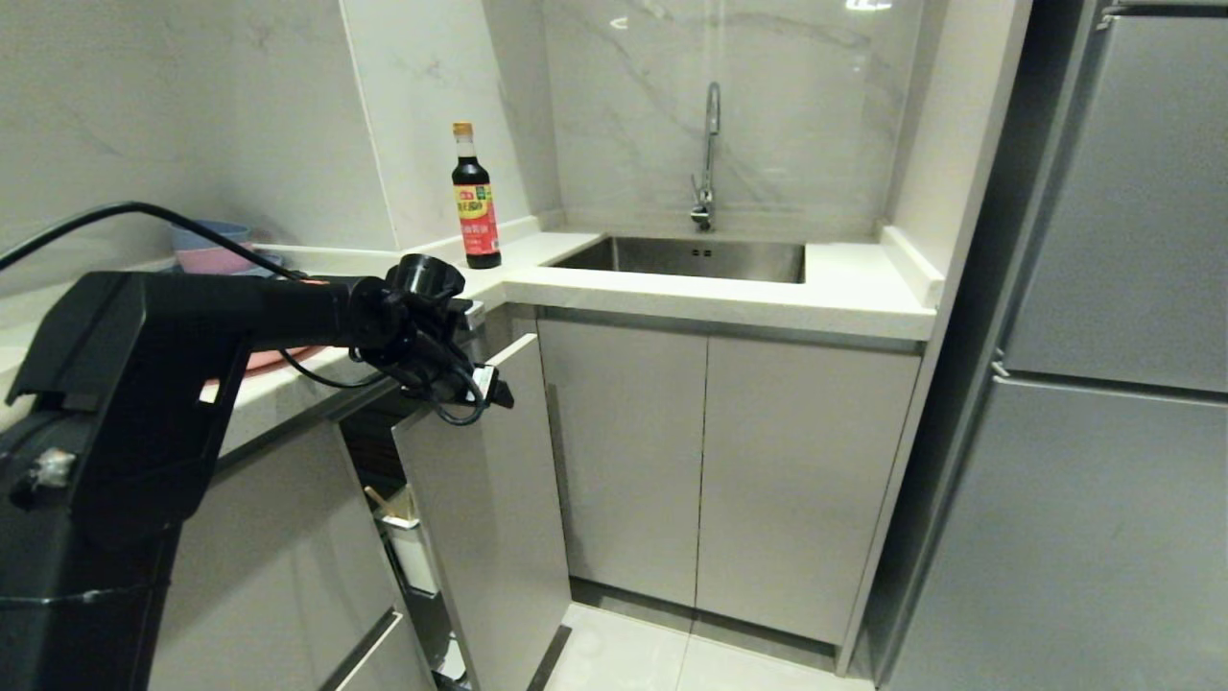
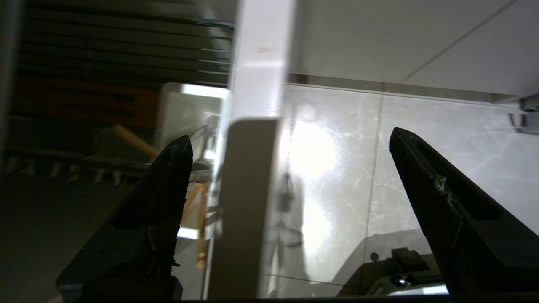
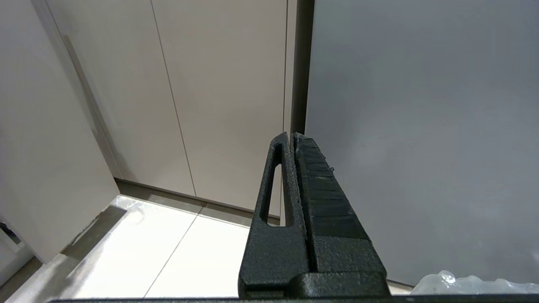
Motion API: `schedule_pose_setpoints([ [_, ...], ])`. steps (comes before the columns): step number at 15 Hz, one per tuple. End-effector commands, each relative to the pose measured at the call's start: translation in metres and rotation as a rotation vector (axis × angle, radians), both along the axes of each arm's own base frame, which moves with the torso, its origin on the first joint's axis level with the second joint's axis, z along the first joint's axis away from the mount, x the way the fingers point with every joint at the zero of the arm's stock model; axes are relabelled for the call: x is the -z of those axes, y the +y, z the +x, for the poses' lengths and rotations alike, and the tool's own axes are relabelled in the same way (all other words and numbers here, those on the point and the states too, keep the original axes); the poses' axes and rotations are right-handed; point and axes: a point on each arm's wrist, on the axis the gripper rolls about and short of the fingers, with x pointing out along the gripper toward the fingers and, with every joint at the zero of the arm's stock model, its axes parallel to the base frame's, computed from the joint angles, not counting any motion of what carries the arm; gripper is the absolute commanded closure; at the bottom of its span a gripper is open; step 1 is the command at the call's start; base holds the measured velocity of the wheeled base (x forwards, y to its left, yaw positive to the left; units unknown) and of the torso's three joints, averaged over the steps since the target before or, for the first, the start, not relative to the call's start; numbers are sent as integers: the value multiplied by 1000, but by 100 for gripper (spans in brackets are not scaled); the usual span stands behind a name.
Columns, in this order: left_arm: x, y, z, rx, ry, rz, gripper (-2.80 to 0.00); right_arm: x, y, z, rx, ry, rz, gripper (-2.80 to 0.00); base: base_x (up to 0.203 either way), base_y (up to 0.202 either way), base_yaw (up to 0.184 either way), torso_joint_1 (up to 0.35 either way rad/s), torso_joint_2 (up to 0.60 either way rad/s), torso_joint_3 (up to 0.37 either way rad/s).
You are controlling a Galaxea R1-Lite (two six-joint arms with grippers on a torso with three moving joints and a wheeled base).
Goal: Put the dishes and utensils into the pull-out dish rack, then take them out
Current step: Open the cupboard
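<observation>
The pull-out dish rack stands drawn out from the lower cabinets, its flat pale grey front panel [image 1: 489, 509] facing the room. My left gripper [image 1: 487, 386] hangs over the panel's top edge [image 2: 252, 168], open. One finger [image 2: 168, 189] is on the rack side and the other [image 2: 425, 181] on the floor side, both clear of the panel. Inside the rack I see the white utensil cup [image 1: 413, 555] with pale wooden chopsticks [image 1: 380, 500] leaning in it. A salmon-pink plate [image 1: 273, 361] lies on the counter, mostly hidden by my left arm. My right gripper [image 3: 293, 135] is shut on nothing, parked low.
A soy sauce bottle [image 1: 477, 197] stands on the white counter [image 1: 844, 288] beside the steel sink [image 1: 691, 257] and faucet [image 1: 708, 154]. Stacked pink and blue bowls [image 1: 213, 250] sit at the back left. A grey fridge [image 1: 1113, 384] closes the right side. Pale floor tiles [image 1: 662, 657] lie below.
</observation>
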Motion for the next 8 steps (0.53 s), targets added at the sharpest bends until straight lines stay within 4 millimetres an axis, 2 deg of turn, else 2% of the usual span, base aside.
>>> schedule_pose_setpoints([
  [1, 0, -4, -1, 16, 5, -12, -280, 0, 0, 0, -1, -1, 0, 0, 0, 0, 0, 0, 0, 0],
  [8, -1, -26, -7, 43, 13, -34, -280, 0, 0, 0, -1, -1, 0, 0, 0, 0, 0, 0, 0, 0],
])
